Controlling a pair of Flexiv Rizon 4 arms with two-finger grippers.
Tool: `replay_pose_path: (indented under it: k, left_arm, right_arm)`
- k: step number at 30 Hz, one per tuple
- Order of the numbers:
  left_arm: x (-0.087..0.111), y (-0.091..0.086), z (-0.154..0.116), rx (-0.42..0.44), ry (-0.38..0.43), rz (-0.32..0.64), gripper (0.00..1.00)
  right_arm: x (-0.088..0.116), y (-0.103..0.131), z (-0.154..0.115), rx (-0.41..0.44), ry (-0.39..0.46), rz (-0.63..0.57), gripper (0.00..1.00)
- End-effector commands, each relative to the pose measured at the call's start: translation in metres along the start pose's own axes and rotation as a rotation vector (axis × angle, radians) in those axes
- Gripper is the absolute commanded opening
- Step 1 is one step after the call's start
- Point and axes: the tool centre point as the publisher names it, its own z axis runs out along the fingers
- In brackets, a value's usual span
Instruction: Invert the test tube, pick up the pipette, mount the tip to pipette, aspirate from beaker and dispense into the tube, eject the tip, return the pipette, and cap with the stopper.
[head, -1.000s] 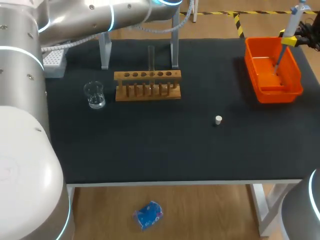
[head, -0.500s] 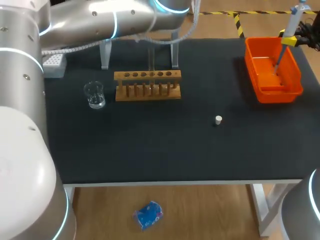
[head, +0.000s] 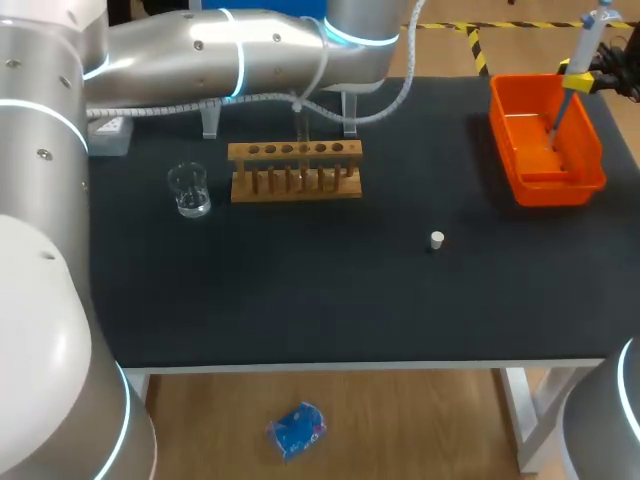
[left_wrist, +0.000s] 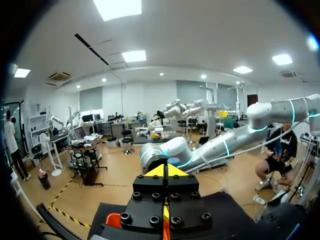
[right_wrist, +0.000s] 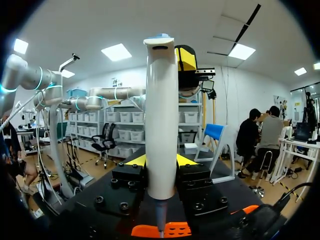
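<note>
Black table (head: 300, 290) under both arms. Right gripper (right_wrist: 161, 160) is clamped on the pipette (right_wrist: 161, 100), a finger on each side of the barrel. Pipette upright, lower end inside the orange bin (head: 556, 188) at the far right corner. Left gripper (left_wrist: 166, 170) tips pressed together, nothing between. Test tube (head: 301, 125) stands in the wooden rack (head: 296, 185). Beaker (head: 188, 190) just left of the rack. Stopper (head: 437, 240) alone mid-table.

- The left arm (head: 230, 60) covers most of the tip box (head: 108, 128) and the top of the clear stand (head: 210, 118).
- The upper end of the test tube (head: 301, 125) is behind the arm's cable (head: 200, 103).
- In the right wrist view the lower end of the pipette (right_wrist: 161, 115) runs off the edge, and the right gripper (right_wrist: 161, 161) hides most of the orange bin (right_wrist: 175, 230).
- Whether a tip sits on the pipette is too small to tell.
</note>
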Motion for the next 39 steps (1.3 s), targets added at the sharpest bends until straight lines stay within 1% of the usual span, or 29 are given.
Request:
replay_pose_path:
  k: [1,2,7,12,14,18,39]
  left_arm:
    - [0.003,0.002,0.008,0.044,0.004,0.004,0.00]
    - [0.004,0.002,0.010,0.064,0.014,0.004,0.00]
    - [0.009,0.002,0.015,0.095,0.022,0.000,0.00]
    - [0.012,0.003,0.016,0.089,0.022,-0.004,0.00]
    - [0.014,0.004,0.016,0.063,0.023,-0.013,0.00]
    - [0.016,0.007,0.017,0.054,0.028,-0.021,0.00]
    - [0.014,0.012,0.028,0.015,0.063,-0.041,0.00]
  right_arm:
    - [-0.003,-0.001,-0.003,0.000,0.009,0.000,0.00]
    - [-0.003,-0.001,-0.003,0.000,0.009,0.000,0.00]
    - [-0.003,-0.001,-0.003,0.000,0.009,0.000,0.00]
    - [-0.003,-0.001,-0.003,0.000,0.009,0.000,0.00]
    - [-0.003,-0.001,-0.003,0.000,0.009,0.000,0.00]
    - [-0.003,-0.001,-0.003,0.000,0.009,0.000,0.00]
    - [-0.003,-0.001,-0.003,0.000,0.009,0.000,0.00]
